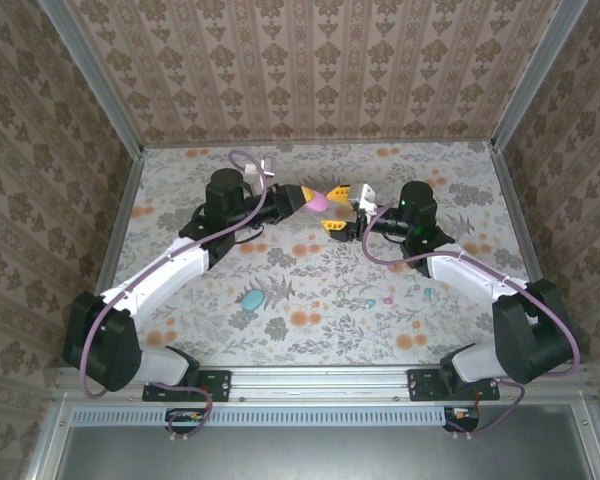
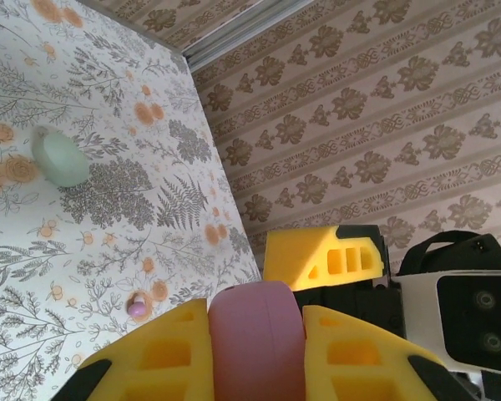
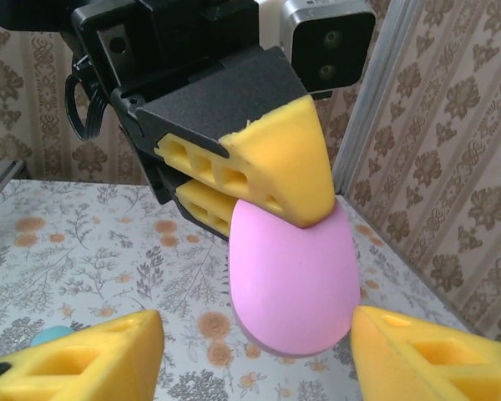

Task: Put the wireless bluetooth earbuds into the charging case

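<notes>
As left fingers (image 2: 179,342) grip one case (image 3: 292,280), at least three earbuds (image 1: 388,298) lie loose.

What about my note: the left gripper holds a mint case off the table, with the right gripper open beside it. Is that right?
One slip: the case in the left gripper is pink, not mint, as the right wrist view shows. The rest stands: it is off the table, and the right gripper is open beside it.
</notes>
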{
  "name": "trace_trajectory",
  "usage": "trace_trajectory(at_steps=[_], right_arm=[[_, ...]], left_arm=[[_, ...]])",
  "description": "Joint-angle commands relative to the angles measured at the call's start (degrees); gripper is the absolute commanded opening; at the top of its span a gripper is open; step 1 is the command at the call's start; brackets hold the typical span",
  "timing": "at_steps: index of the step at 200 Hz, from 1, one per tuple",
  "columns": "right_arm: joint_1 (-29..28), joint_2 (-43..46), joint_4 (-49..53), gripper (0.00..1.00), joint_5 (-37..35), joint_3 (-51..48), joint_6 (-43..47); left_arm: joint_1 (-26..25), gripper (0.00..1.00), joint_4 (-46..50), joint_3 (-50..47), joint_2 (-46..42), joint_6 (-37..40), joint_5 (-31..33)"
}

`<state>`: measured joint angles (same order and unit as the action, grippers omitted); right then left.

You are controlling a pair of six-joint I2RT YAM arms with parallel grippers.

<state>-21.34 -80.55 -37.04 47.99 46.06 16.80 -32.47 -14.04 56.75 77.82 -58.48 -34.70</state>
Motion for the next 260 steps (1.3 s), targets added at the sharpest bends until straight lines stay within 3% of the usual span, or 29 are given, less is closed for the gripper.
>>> trace_trajectory(at_steps=[1,125,241,260], right_arm=[[-1.1,-1.2,-4.91,0.63,-2.81,0.59,0.56],[-1.16,-3.84,-14.41,0.63,0.12,2.37,-8.34],[-2.1,-6.24,-17.46,0.51,-0.35,3.85,-11.47],[-2.07,-6.2,-18.22,0.55,-0.48,3.68,-12.38]], left_arm=[[-0.13,0.0,-4.24,1.16,-2.3,-3.16,-1.6],[0.56,0.02,-3.44,-0.86,-4.35,-2.94,-0.39],[0.65,0.02,-5.15,-0.96,-3.82,-3.31,-1.07],[0.65,0.01,-4.94,-1.04,-3.91,-3.26,-0.83]])
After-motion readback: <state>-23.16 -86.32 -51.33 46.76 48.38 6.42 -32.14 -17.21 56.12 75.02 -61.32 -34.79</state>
